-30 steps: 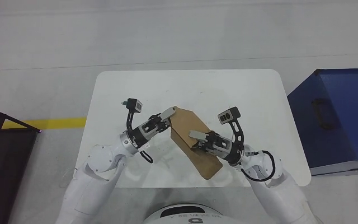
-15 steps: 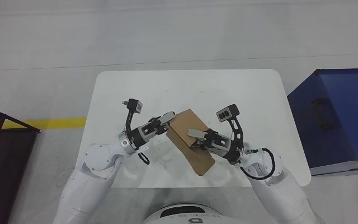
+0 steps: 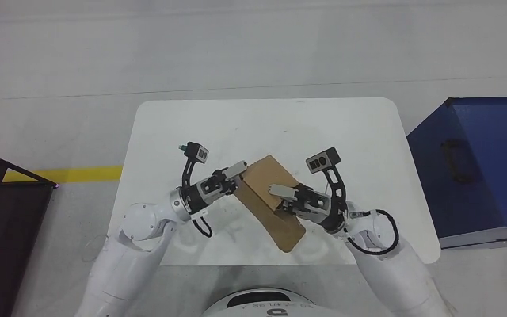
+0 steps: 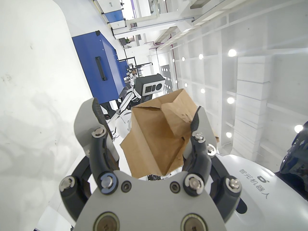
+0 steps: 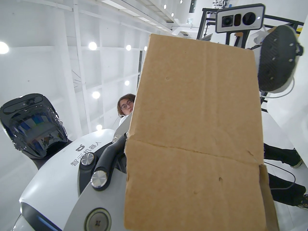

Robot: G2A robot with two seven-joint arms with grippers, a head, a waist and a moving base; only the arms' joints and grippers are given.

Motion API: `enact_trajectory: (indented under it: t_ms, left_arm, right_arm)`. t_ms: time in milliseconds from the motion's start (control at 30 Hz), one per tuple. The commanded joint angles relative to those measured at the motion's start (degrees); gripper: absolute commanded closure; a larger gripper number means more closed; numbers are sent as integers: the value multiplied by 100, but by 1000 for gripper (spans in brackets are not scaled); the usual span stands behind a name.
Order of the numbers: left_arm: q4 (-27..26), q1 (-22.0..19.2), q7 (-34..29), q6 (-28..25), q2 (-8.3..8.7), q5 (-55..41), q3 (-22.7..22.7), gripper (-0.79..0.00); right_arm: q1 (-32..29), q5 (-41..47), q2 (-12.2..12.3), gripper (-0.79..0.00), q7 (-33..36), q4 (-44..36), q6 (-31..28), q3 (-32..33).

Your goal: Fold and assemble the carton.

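Carton [image 3: 265,181] over the near middle of the white desk [image 3: 198,127], right between the two hands, and it lies on a clear diagonal. Its long axis runs from the far end, which points toward the desk's centre and the robot's left, back to the near end, which points toward the robot and its right. The broad brown top panel faces up, tilted a little.

Left hand [image 3: 238,168] is at that far-left end, and it's wide open. The left wrist view has the two fingers [image 4: 92,116] spread either side of the carton's end. One fingertip is just at the edge of a bent flap and the other stands apart from the cardboard, so there's no grip there. The end faces straight into this hand, its flaps creased inward at angles rather than lying flat and closed.

Right hand [image 3: 279,193] is on the carton's right long side, around the middle of its length, and this is the one with a hold. One finger [image 3: 277,189] lies across the top panel and its partner is hidden below the cardboard. The right wrist view has a flat carton panel close up, with one crease running across it.

Whether the near end touches the desk, I can't tell. Off to the robot's right, a blue cabinet [image 3: 467,174] stands on the floor.
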Motion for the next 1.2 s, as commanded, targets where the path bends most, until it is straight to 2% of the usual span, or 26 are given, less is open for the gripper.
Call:
enact_trajectory:
  t_ms: [0,400,800,1167]
  left_arm:
    - [18,-4,-17,-17,0,-1,21,-671]
    - [-145,-19,-214,-143,-5,49,288,-690]
    - [-79,-32,-91,-148,9,133,294,-659]
    - [4,-94,-200,-114,32,212,289,-668]
  right_arm:
    - [7,244,-3,0,155,44,-67,1]
    - [76,544,-16,0,479,250,-182,-70]
    - [46,689,-16,0,578,280,-252,-47]
    - [128,807,-31,0,638,370,-267,-76]
